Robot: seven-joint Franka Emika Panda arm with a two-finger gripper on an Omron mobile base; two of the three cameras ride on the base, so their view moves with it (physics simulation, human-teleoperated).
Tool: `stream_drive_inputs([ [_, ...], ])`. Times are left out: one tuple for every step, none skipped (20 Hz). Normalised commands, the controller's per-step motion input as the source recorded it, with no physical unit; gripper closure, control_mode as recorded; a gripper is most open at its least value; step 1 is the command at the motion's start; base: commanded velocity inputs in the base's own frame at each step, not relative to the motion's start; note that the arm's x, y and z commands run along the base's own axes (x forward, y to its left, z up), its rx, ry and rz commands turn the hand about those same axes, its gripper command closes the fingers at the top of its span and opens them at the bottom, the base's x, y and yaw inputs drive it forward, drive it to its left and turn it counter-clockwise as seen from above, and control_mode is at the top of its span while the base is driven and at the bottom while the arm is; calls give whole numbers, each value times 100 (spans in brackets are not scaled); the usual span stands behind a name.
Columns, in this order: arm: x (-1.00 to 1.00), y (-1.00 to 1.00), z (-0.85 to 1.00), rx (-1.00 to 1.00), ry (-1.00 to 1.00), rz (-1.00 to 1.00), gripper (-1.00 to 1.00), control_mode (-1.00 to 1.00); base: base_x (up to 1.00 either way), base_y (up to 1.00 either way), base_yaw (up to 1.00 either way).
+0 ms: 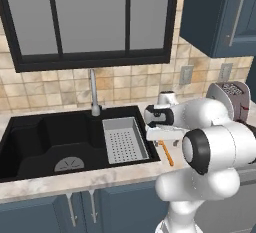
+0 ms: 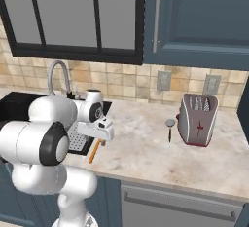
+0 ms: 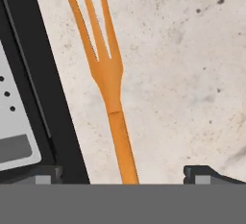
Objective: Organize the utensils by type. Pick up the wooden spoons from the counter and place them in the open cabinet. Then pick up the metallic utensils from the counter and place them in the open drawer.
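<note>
Fork point(image 3: 109, 81) flat on counter point(image 3: 192, 74), long axis beside sink point(image 3: 33, 98) edge, tines away; jaws released, straddling handle.

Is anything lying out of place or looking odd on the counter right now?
Nothing is spilled or damaged. Two utensils lie loose on the counter: an orange fork close beside the sink edge, and a small dark-handled, round-headed utensil just left of the toaster.

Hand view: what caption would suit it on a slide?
Open hand poised over an orange fork lying on the counter beside the sink.
</note>
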Motion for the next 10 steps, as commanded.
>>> stream_drive_inputs([
  [14,0,-35,0,10,-3,-100,-100,0,0,0],
  [15,0,-34,0,9,-2,-100,-100,0,0,0],
  [16,0,-33,0,9,-2,-100,-100,0,0,0],
  [17,0,-32,0,8,-2,-100,-100,0,0,0],
  [17,0,-32,0,7,-1,-100,-100,0,0,0],
  [16,0,-31,0,6,0,-100,-100,0,0,0],
  [15,0,-31,0,6,-1,-100,-100,0,0,0],
  [16,0,-31,0,6,-1,-100,-100,0,0,0],
  [12,0,-30,0,5,-1,-100,-100,0,0,0],
  [10,0,-30,0,6,-1,-100,-100,0,0,0],
])
